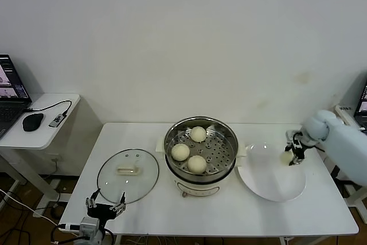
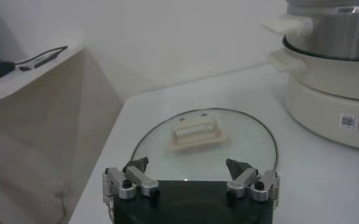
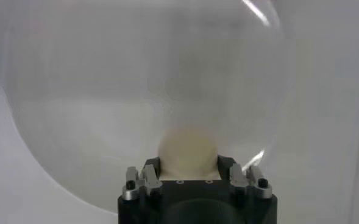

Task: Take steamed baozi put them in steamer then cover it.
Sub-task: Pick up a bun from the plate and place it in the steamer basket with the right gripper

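Three baozi [image 1: 198, 134] [image 1: 180, 152] [image 1: 197, 164] are seen inside the steamer [image 1: 200, 148], resting on its perforated tray: one toward the far side, one on the robot's left, one at the near edge. The steamer sits mid-table [image 1: 172, 210] on its cream base, uncovered.

A fourth baozi [image 3: 188, 151] is clamped between the jaws of the right gripper [image 1: 293, 156]; in the right wrist view the bun is seen wedged between the fingers [image 3: 144, 180], filling the gap. The gripper is positioned at the far right rim of the white plate [image 1: 269, 182], which lies just right of the steamer. Whether the bun is touching the plate or lifted off it cannot be told.

The cover [image 1: 128, 175] is lying flat on the table to the left of the steamer, handle up, apart from the pot. The left gripper [image 1: 105, 206] is held at the near table edge just in front of the cover, jaws spread wide, nothing between them; its fingertips [image 2: 136, 164] are seen close to the lid's near rim, not touching.

A side table [image 1: 40, 136] at far left carries a laptop [image 1: 10, 93] and a mouse [image 1: 32, 121].
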`<state>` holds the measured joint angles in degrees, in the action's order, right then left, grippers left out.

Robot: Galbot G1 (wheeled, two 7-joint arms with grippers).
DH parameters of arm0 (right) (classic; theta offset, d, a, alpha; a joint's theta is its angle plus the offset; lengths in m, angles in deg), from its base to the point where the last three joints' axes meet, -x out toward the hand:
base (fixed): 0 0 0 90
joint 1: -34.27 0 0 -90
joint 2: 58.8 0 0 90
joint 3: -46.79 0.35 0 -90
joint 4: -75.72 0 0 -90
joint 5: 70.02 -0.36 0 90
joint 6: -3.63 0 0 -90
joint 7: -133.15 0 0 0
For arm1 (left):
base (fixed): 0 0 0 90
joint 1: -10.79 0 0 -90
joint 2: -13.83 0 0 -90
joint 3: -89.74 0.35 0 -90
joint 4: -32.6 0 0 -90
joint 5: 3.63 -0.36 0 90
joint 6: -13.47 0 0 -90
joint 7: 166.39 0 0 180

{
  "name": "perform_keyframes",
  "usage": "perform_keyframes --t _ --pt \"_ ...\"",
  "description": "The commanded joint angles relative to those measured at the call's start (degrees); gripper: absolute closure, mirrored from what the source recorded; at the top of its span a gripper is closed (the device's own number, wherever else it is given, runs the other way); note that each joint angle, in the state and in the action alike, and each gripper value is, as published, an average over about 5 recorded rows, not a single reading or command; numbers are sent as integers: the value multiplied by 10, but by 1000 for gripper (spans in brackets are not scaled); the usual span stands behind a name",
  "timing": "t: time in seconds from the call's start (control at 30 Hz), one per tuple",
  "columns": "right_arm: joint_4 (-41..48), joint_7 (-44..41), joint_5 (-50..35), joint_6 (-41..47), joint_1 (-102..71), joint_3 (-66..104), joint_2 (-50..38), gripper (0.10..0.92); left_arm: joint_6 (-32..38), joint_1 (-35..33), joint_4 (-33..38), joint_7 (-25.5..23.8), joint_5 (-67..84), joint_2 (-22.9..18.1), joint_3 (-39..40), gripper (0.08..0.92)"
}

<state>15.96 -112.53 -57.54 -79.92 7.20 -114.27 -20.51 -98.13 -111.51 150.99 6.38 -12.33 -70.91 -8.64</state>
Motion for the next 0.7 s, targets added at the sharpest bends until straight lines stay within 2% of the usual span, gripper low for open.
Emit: perform_keyframes --t 0.03,0.2,0.43,0.7 --pt "-181 -40 -218 113 249 -210 -55 448 -1 4 10 0 -9 2 -1 177" --pt "-217 -48 -315 158 374 -306 -18 448 -3 4 25 -1 -11 1 -1 177" --pt "-254 -39 -421 216 447 -373 52 448 -6 -7 54 -1 -14 4 -3 177" --pt "-231 -27 -444 244 444 -394 133 448 -6 -12 73 -2 -12 6 -5 177"
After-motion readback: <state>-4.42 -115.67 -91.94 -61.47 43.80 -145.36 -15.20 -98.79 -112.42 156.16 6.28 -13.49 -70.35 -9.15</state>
